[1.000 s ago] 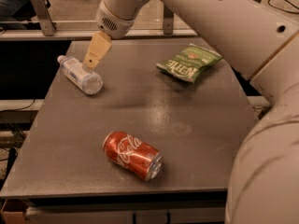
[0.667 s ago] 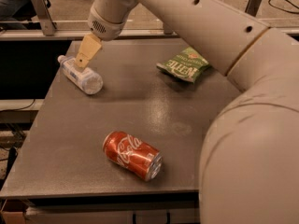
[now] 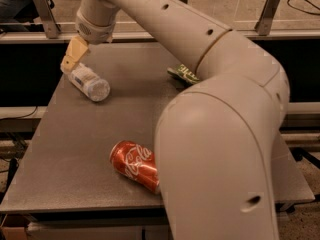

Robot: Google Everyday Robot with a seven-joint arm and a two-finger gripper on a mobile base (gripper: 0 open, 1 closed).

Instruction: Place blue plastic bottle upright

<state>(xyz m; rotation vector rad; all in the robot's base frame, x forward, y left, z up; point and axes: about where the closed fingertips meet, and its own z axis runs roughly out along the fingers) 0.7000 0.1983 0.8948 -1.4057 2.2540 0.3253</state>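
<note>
The blue plastic bottle (image 3: 89, 83) is a small clear ribbed bottle lying on its side at the far left of the grey table (image 3: 65, 154), base end toward me. Its cap end is hidden behind the gripper. My gripper (image 3: 71, 59), with tan fingers, hangs at the bottle's far end, right over the cap end and touching or nearly touching it. My large white arm sweeps from the right foreground across the table to it.
A red Coca-Cola can (image 3: 134, 165) lies on its side near the table's front, partly behind my arm. A green snack bag (image 3: 183, 75) peeks out behind the arm at mid table. A metal rail runs along the far edge.
My gripper has moved left and down, from above the bottle's right side to its far cap end. My arm now covers most of the right of the view.
</note>
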